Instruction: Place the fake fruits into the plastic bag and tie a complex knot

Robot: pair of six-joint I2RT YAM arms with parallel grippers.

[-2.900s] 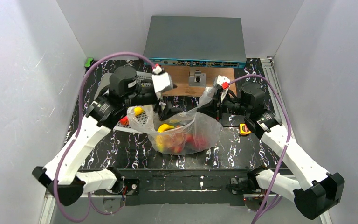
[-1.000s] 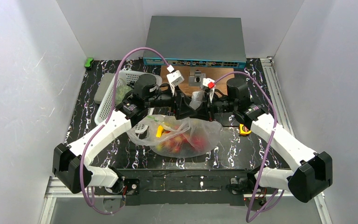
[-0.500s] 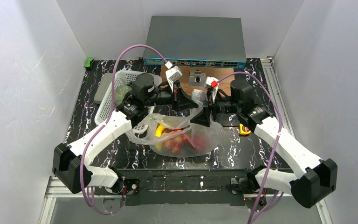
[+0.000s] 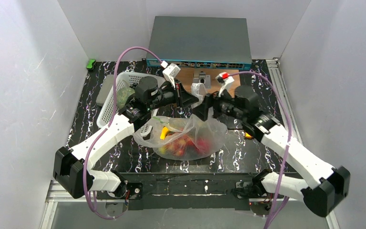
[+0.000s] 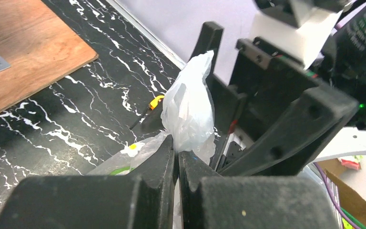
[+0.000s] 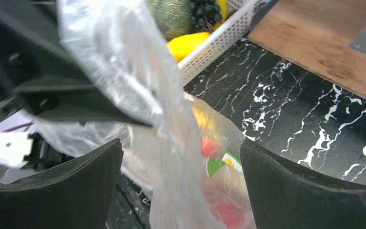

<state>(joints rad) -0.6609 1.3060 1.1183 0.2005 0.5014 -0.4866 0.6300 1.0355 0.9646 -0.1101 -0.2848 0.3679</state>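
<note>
the left gripper [image 5: 177, 160] is clenched on a handle of the plastic bag [image 4: 215, 132], which rests on the worktop [image 4: 138, 157] holding fake fruits [image 4: 183, 143], while the right gripper [image 6: 181, 164] gapes around what seems another strand, so a hard pull could tear or slip the film.

Your left gripper [image 5: 176, 149] is pinched tight on a twist of the plastic bag [image 5: 188, 109]. Your right gripper [image 6: 181, 157] has its jaws spread wide, with bag film hanging between them. Both arms reach forward and inward, wrists nearly nose to nose.
</note>
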